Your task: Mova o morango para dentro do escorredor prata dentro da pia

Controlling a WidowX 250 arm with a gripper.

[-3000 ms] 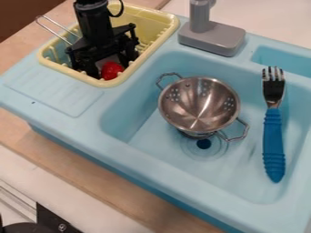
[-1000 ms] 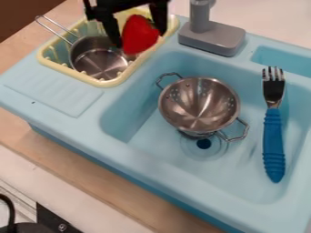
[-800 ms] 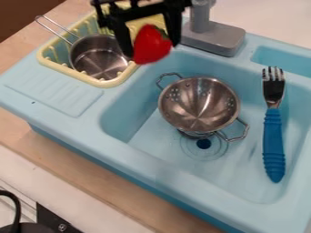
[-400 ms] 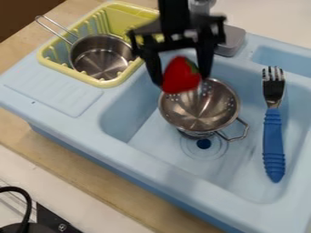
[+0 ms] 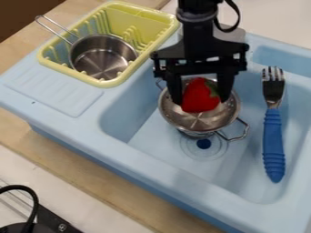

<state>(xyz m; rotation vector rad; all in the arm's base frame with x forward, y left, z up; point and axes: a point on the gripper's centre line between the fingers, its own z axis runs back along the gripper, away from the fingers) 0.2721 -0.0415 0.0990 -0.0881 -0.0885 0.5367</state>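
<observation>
The strawberry (image 5: 198, 96) is held between the fingers (image 5: 175, 90), which grasp it from both sides, its leafy top turned towards one of them. Gripping it across its sides leaves its underside free, so it should be able to drop straight once let go. Below the fingers is the silver colander (image 5: 183, 120), standing in the sink (image 5: 157, 133) with its open mouth upward, ready to catch the fruit; whether the strawberry already touches the metal, I cannot tell.

The step in hand seems to be lining up over the bowl and lowering. Next, the fingers probably need to go down a little, then part, keeping the fruit near the middle. Opening too wide or too low could knock the rim and tip the light bowl, and a round fruit may roll once released.

Beyond the fingers on one side, the pot (image 5: 100, 62) sits in the yellow rack (image 5: 110, 83); on the other, the blue-handled fork (image 5: 273, 141) lies well apart, outside the straight way down.
</observation>
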